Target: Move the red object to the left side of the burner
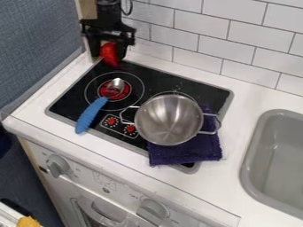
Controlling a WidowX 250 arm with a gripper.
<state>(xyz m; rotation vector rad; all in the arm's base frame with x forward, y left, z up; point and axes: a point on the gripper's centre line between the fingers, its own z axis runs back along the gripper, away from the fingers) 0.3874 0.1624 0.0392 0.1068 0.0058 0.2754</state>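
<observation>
The hand point(108, 56) gripped the red object point(107, 50)
It looked light, probably slippery; its broad top suited gripping

A white countertop point(248, 99) bore a black stovetop point(163, 80); on that, a blue-handled spoon point(95, 111) lay across a red-centred burner point(125, 91), and a purple cloth point(204, 148) lay partly under a two-handled metal pot point(168, 119).

Obstacle: spoon point(92, 113) on the burner point(123, 92)
</observation>
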